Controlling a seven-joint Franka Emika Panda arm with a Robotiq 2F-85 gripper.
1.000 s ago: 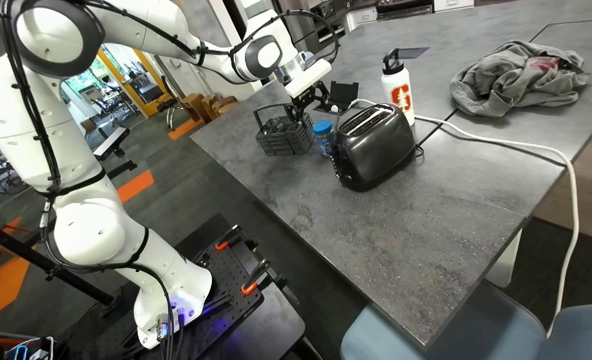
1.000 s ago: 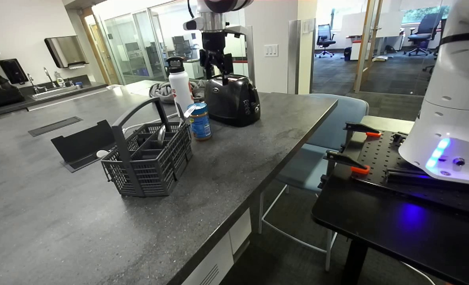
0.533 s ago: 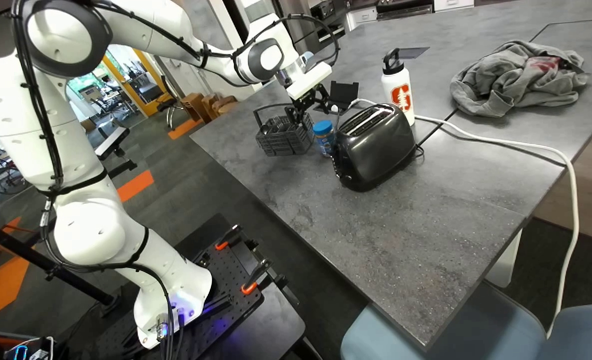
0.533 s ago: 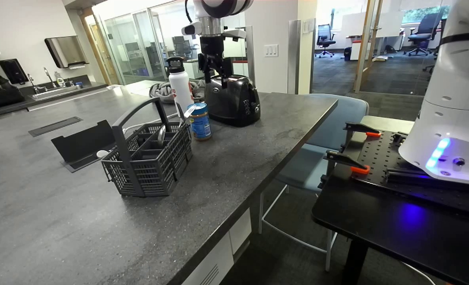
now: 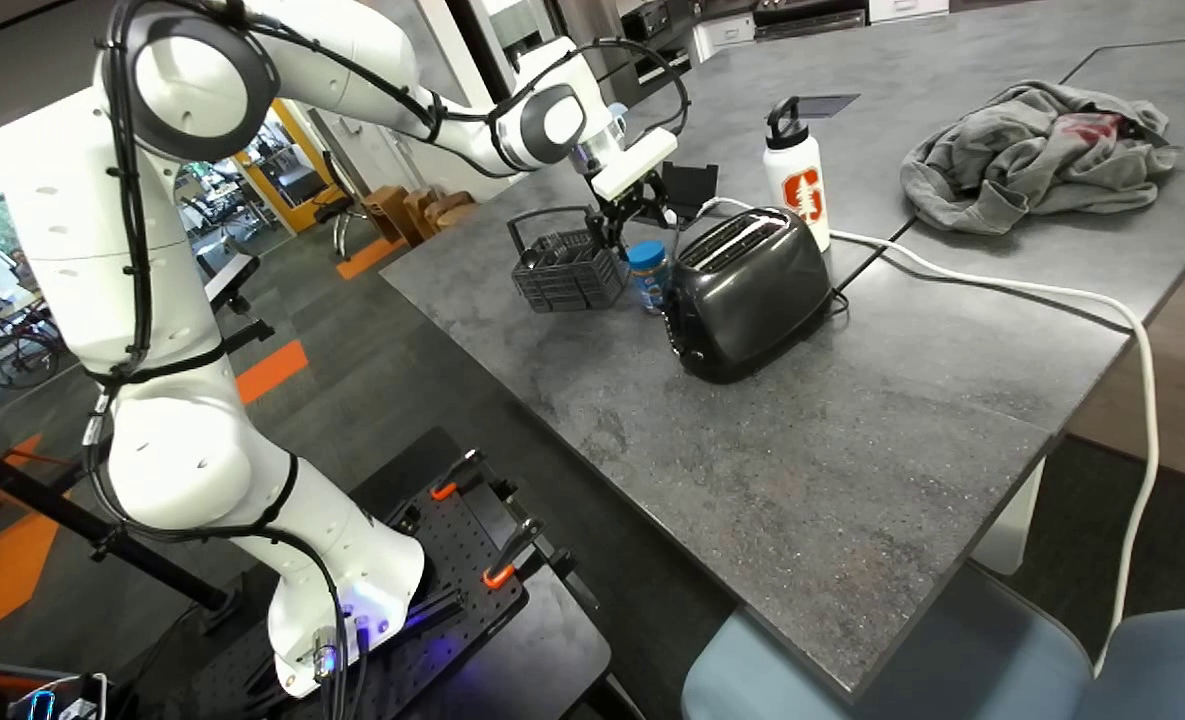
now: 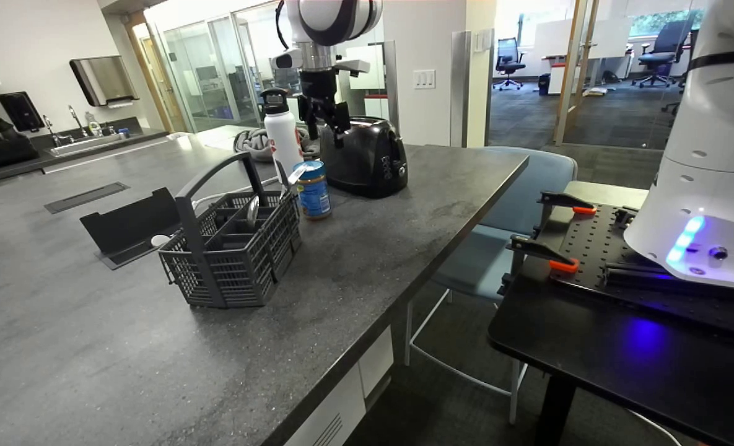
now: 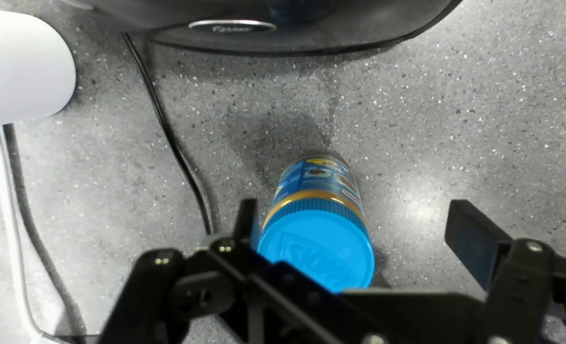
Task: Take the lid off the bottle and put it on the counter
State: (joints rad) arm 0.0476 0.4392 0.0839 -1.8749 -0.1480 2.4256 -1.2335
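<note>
Blue lid [image 7: 318, 251] on an upright jar [image 6: 314, 197], standing on a grey counter [image 6: 342, 285] between black toaster [image 6: 357, 162] and grey basket [image 6: 240, 272], robot gripper [image 7: 359, 233] hovering near the lid, fingers spread apart

Pale glare and soft shadows lie across the counter [image 7: 431, 119].

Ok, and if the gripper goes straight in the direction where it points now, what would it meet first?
Probably the blue lid on the bottle. In the wrist view, it shows between the two sides of the open gripper, closer to one, which may catch its edge. Depth is unclear.
</note>
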